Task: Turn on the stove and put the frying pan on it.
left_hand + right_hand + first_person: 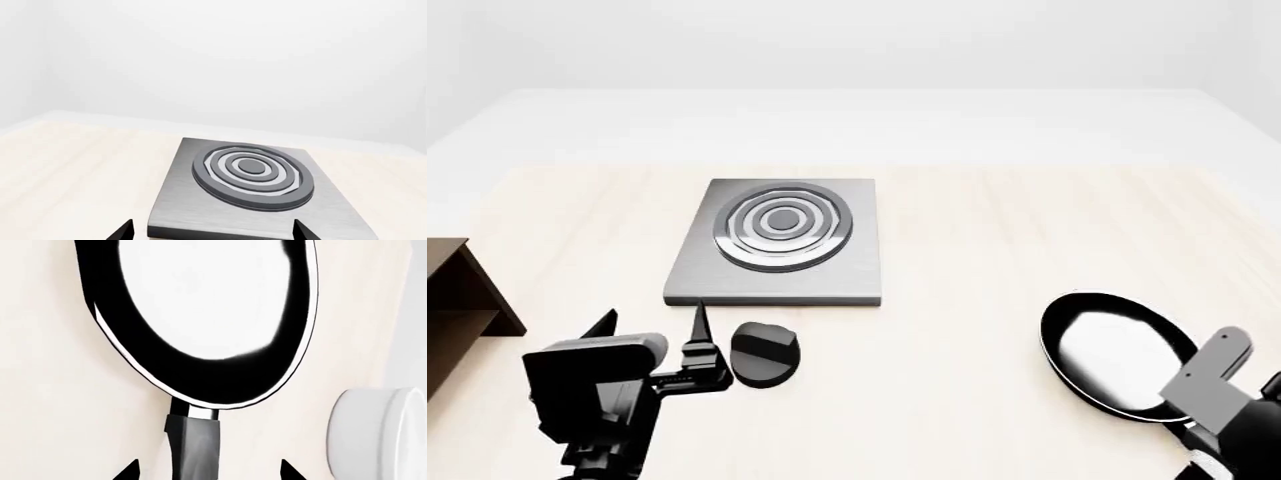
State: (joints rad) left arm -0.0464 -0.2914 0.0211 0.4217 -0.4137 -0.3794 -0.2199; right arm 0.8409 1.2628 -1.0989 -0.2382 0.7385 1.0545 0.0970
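Worktop (988, 230): pale wood, carries everything.

Stove (781, 243): flat grey metal slab, burner rings (783, 226) concentric dark and silver. Lies flat just ahead of the left hand (654, 335), apart from it. In the left wrist view the stove (250, 192) sits straight in front of the fingers, with the near edge between the two tips.

Frying pan (1114, 355): round, black rim, glossy pale inside, flat on the worktop directly ahead of the right hand (208, 471), well apart from the stove and the left hand. Right wrist view: the pan's handle (193, 445) runs back toward the hand and passes between the two fingertips (127, 472). Whether the tips touch it, can't tell. In the head view the right arm housing covers that hand.

Wooden shelf (461, 295): brown, at the worktop edge, outboard of the left hand, apart from it.

White bowl (377, 432): only the right wrist view shows it, near the pan handle on the outer side of the right hand, not touching the pan.

Knob (765, 353): small, round, black, with a raised grip bar. Separate from the slab, lies on the worktop just beside the left hand's inner finger, between the hand and the stove's near edge. No contact visible.

Left hand: fingers spread wide, empty, tips pointing toward the stove.
Right hand: fingers wide, straddling the handle, not clamped.
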